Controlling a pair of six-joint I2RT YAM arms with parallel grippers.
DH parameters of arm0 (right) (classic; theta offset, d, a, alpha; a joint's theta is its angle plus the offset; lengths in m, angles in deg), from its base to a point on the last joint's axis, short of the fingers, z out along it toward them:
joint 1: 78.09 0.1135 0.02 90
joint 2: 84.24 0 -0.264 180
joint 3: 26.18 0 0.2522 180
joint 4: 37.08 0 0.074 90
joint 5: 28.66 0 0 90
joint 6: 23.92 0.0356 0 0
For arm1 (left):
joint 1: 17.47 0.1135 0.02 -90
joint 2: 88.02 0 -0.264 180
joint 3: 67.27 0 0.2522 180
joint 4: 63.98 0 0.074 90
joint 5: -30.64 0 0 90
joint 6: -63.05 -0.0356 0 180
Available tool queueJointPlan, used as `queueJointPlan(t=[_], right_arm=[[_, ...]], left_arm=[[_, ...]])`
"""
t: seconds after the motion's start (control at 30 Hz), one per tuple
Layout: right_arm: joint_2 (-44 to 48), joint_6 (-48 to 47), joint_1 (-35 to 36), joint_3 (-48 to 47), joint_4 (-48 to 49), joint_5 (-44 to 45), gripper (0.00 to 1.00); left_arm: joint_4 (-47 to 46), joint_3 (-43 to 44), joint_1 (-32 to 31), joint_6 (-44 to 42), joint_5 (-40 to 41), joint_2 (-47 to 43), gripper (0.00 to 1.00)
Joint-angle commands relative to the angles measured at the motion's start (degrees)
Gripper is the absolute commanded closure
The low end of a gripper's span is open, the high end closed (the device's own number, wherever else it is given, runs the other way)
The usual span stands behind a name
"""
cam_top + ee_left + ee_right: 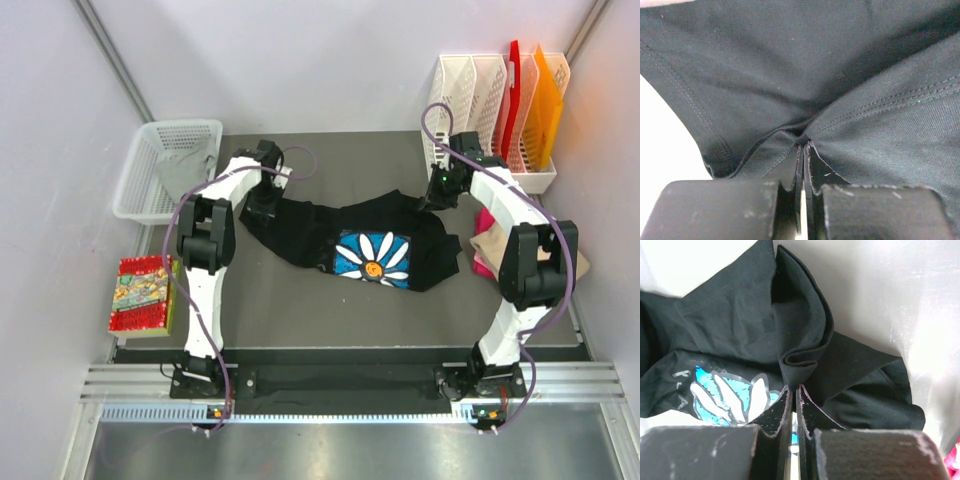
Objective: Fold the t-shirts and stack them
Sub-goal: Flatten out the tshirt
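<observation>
Dark worktop (300, 315) carries everything. Biggest item on it is the black t-shirt (300, 228), strung out crumpled across the middle and sagging toward the near edge, not flat. White mesh basket (140, 195) sits far left w/ a grey t-shirt (185, 172) inside. White file rack (480, 85) stands far right. Tan t-shirt (488, 243) and pink t-shirt (481, 266) lie in a heap by the right arm (525, 260), just off the black one's right end. Red packet (142, 295) lies near left, not part of the job.

Left pincer (802, 150): jaws pinched tight on a bunched fold of the black cloth near a stitched hem, at the shirt's far-left end. Right pincer (792, 390): also clamped, on a rolled edge of the same shirt at its far-right end. Daisy print (373, 258) faces up mid-shirt, partly wrinkled.

Step in hand, by judgement: both ends are gripped, i.e. set-up for spreading the black shirt before the first fold. Nothing looks folded or stacked yet. Next move prob. needs the left pincer to open and re-grip the shirt's left end while the right holds still, so the cloth goes taut & lays flat. An uneven pull could slip a hem out of a grip.
</observation>
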Motion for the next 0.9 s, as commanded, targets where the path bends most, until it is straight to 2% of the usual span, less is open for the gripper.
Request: queueJointPlan(t=[0.0, 0.17, 0.3, 0.4, 0.43, 0.53, 0.67, 0.77, 0.87], right_arm=[[3.0, -0.2, 0.7, -1.9, 0.7, -0.6, 1.0], [3.7, -0.4, 0.7, -4.3, -0.1, 0.2, 1.0], [4.3, -0.8, 0.6, -5.2, -0.7, 0.6, 1.0], [5.4, -0.8, 0.7, -4.3, -0.3, 0.9, 1.0], [5.9, -0.9, 0.6, -3.5, -0.2, 1.0, 1.0], [6.5, -1.1, 0.6, -1.9, 0.3, 1.3, 1.0], [6.2, -0.8, 0.6, -1.2, 0.6, 1.0, 1.0], [6.7, -0.9, 0.5, -1.4, 0.0, 1.9, 1.0], [7.9, -1.1, 0.5, -1.3, -1.2, 2.9, 1.0]], left_arm=[[-1.4, -2.7, 0.2, -0.4, -0.9, -1.4, 1.0], [2.0, 2.7, 0.9, -4.8, -1.3, -6.7, 1.0], [4.3, 2.8, 2.1, -9.4, -6.7, -16.2, 1.0], [5.4, -5.1, 4.0, -13.3, -9.9, -24.0, 1.0], [5.1, -11.2, 4.6, -14.2, -10.4, -26.1, 1.0], [0.4, -22.9, 6.5, -15.7, -8.1, -32.3, 1.0], [-0.5, -25.1, 6.8, -14.4, -10.1, -32.8, 1.0], [2.9, -24.6, 7.2, -16.9, -12.1, -32.2, 1.0], [3.1, -30.8, 8.2, -20.6, -8.9, -33.6, 1.0]])
